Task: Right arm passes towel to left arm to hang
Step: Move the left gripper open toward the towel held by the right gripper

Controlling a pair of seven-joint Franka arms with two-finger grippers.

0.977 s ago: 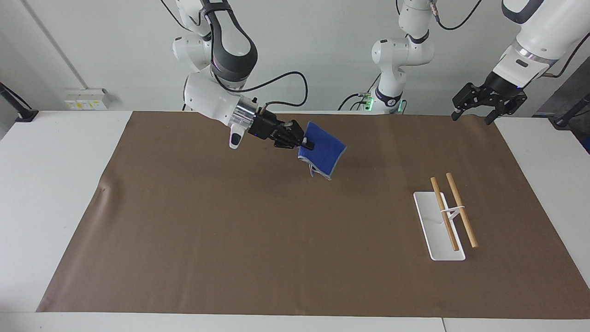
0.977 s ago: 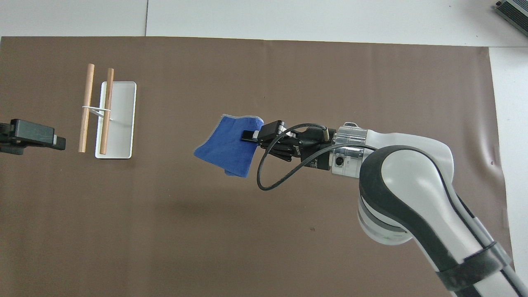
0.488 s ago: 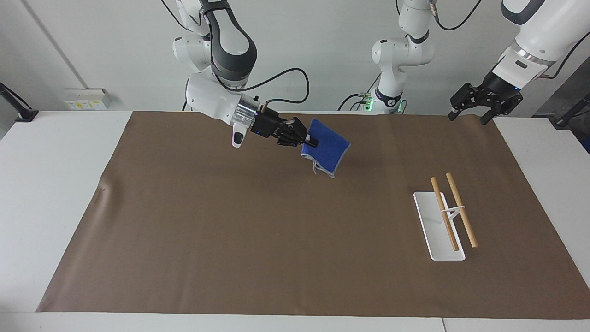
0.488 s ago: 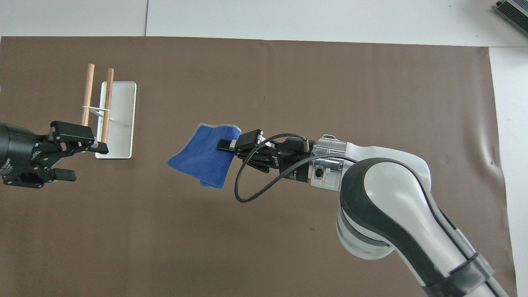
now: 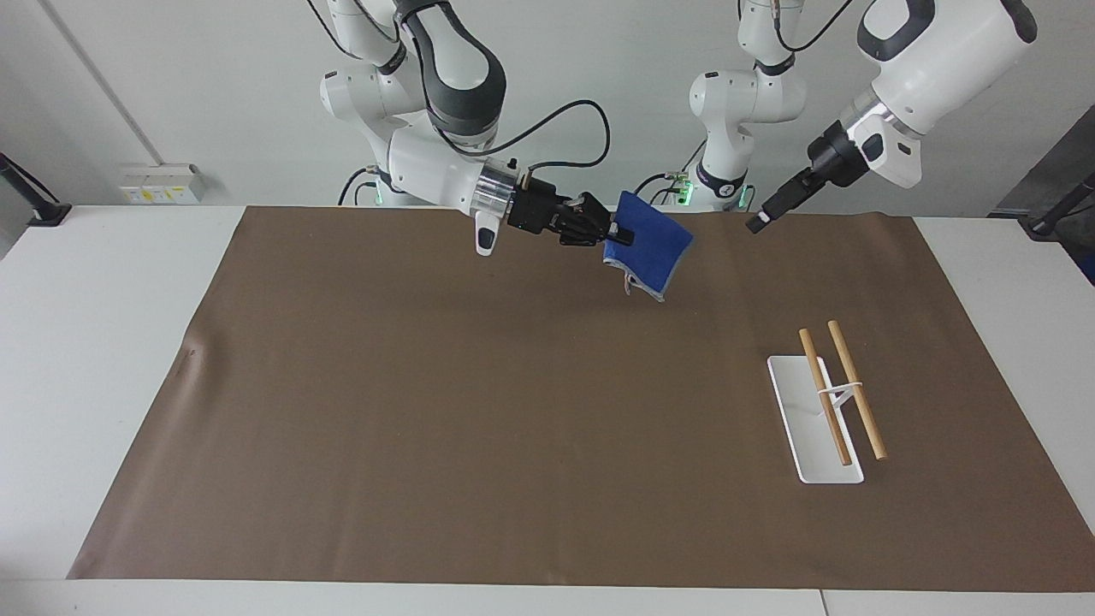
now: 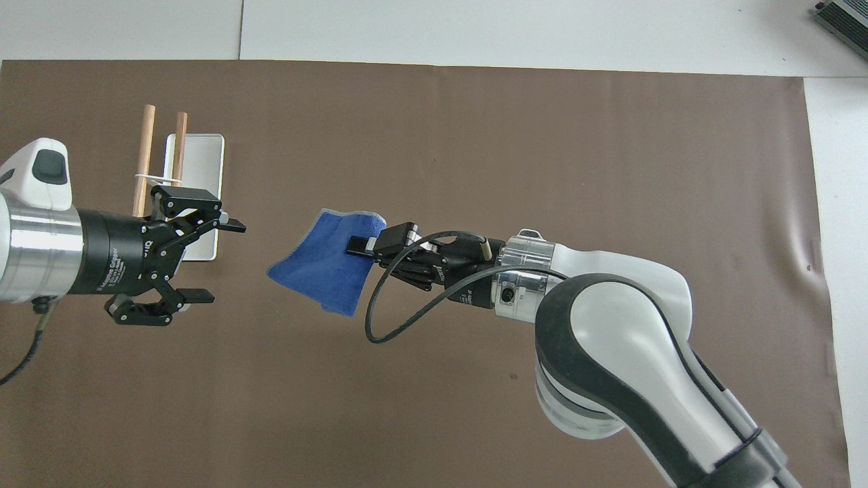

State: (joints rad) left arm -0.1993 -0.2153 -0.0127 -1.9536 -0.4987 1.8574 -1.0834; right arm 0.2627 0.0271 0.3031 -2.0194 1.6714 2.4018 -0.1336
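Towel (image 5: 648, 244) up in the air, pinched by one edge in the right claw (image 5: 618, 233), fingers closed tight on the blue cloth, and it hangs slanted over the brown mat (image 5: 513, 428) near the robots' edge of the bench (image 5: 103, 342). In the last second the right arm (image 5: 436, 171) has carried the already lifted towel a little way toward the left arm's end of the bench. The left arm (image 5: 924, 60) has swung in too, turning its wrist so the left claw (image 6: 220, 259) now points straight at the cloth. In the overhead view its 2 fingers are spread wide, holding nothing, and a clear gap separates them from the towel's free corner. The rack (image 5: 834, 402) with its 2 wooden rails stands untouched on its white base. My read: the handover is lined up but not yet made; the left claw needs to close that gap and bite the free edge before the right lets go.
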